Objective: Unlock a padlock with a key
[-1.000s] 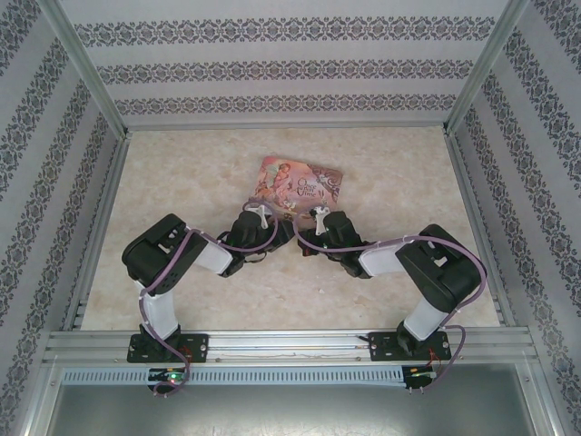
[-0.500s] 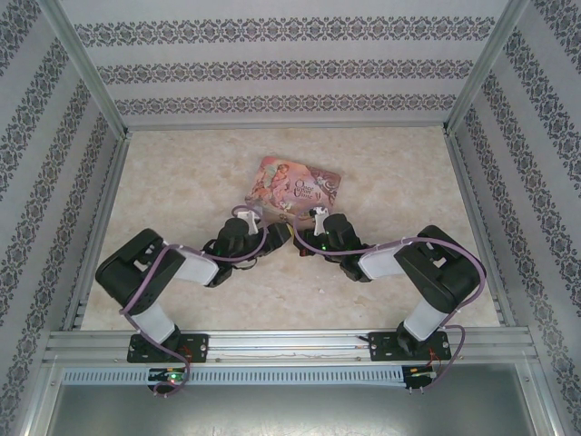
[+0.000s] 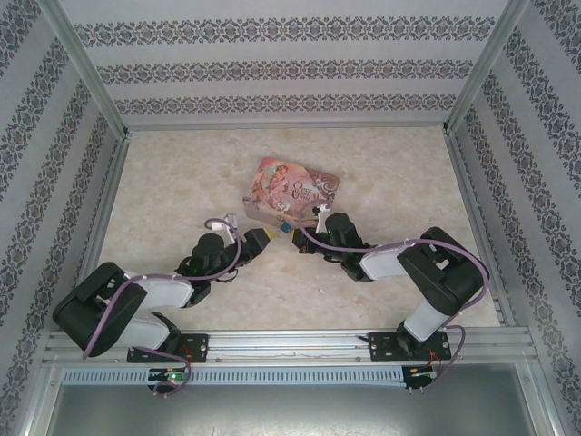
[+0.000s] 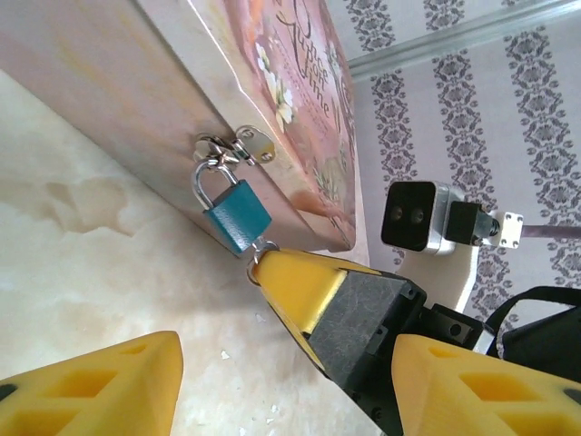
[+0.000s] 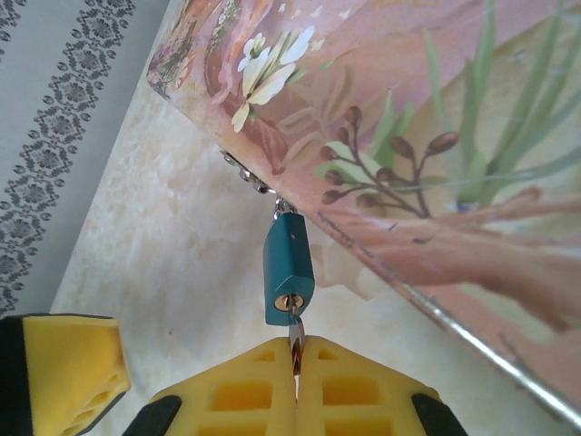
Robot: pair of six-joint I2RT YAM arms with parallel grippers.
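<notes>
**dave:** So where was the padlock (image 5: 289, 270) sitting at that point?

**rob:** Hanging off the little silver hasp (image 4: 238, 150) on the front side of the pink tin (image 3: 292, 184). Its blue body pointed away from the tin, and the keyhole (image 5: 289, 302) end faced the right gripper (image 5: 297, 356). The tin itself lay flat on the marble-look table (image 3: 172, 173), out past both arms and roughly in the middle.

**dave:** And the key (image 5: 295, 339)?

**rob:** Pinched between the right gripper's yellow pads (image 5: 263, 381), which were squeezed tight together on it. Only a thin shiny sliver stuck out, and its tip was in the keyhole at the bottom of the padlock.

**dave:** Left side doing anything?

**rob:** The left gripper (image 3: 258, 238) was up above the table, just beside the right one and near the front of the tin. Its fingers (image 4: 100, 381) were spread well apart, clear of both the padlock and the tin. From its wrist view you looked straight between them at the padlock, with the right gripper's tip right under it.

**dave:** Shackle (image 4: 199, 180) popped?

**rob:** Hard to say at that size. It looked like both legs were seated in the body, with the loop threaded through the hasp.
</notes>
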